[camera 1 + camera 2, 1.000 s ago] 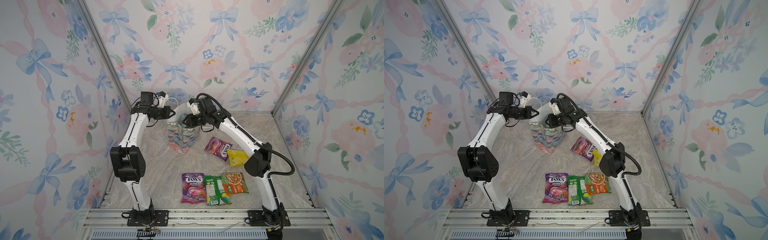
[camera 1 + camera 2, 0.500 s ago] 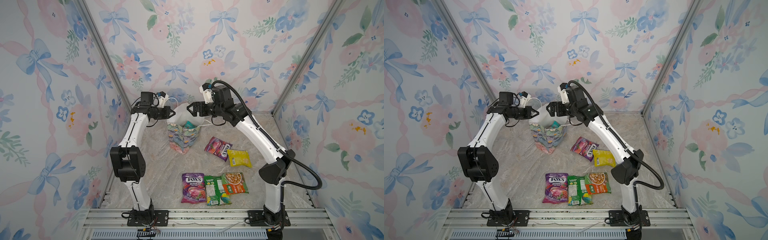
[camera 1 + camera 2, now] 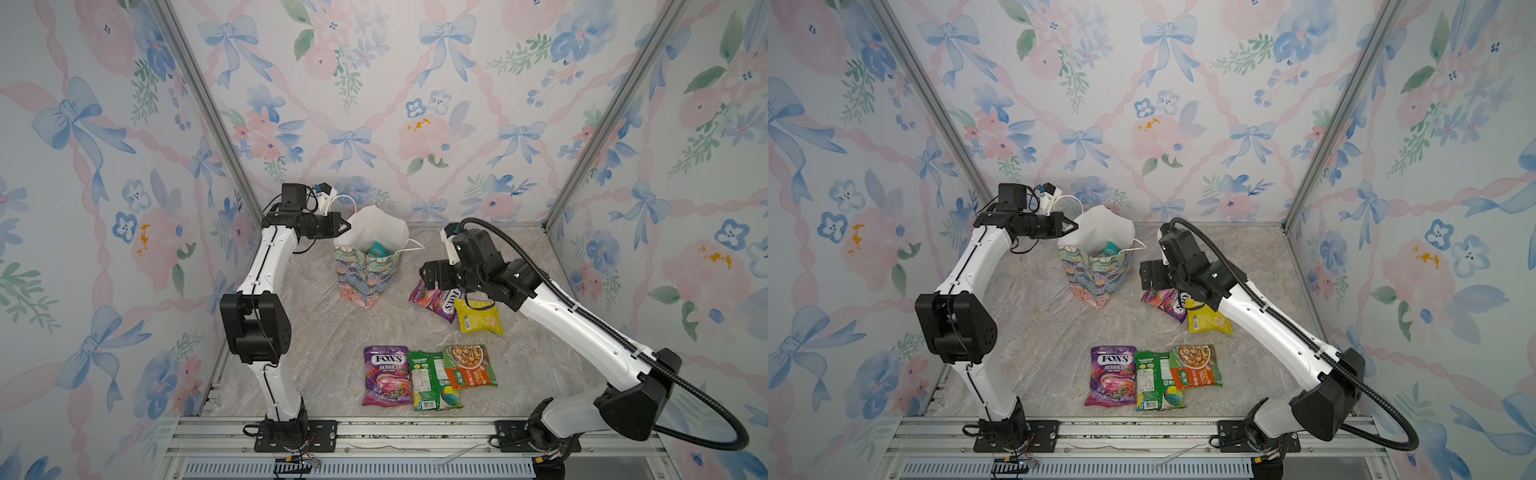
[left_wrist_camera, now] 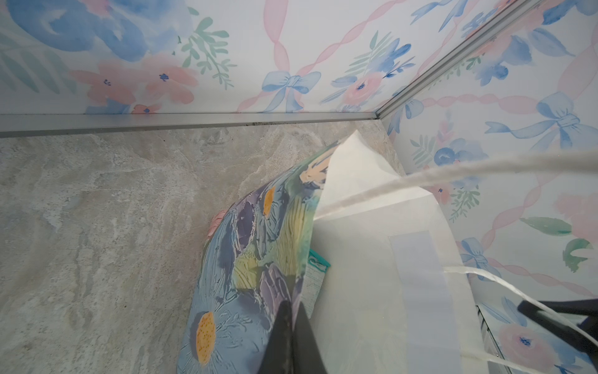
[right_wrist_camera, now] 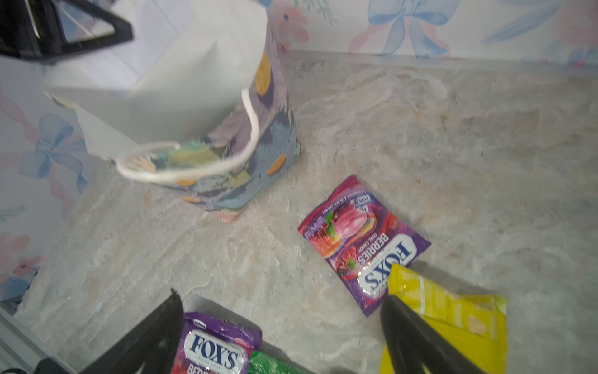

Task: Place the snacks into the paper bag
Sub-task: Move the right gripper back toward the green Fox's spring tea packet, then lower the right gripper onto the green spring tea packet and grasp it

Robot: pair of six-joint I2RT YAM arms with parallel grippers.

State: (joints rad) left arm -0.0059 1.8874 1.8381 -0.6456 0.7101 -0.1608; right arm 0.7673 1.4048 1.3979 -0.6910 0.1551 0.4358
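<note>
Currently, the flat glossy purple FOX'S packet point(image 5: 362, 243) lies right of centre in both top views on the marble tabletop point(image 3: 332, 332), long axis diagonal, one corner under the yellow pouch point(image 5: 453, 311). The right gripper point(image 5: 281, 294), spread wide and empty, hovers high above it. The left gripper point(image 4: 291, 323), farther off, pinches the rim of the floral paper bag point(image 3: 368, 270). Bag contents are mostly hidden.

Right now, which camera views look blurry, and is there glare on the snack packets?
Right wrist view: the floral paper bag looks smeared, though the purple FOX'S berries packet reads fine. Left wrist view: the white cord handle close to the lens is out of focus. Both top views: sharp, evenly lit, only faint sheen on the snack packets.
</note>
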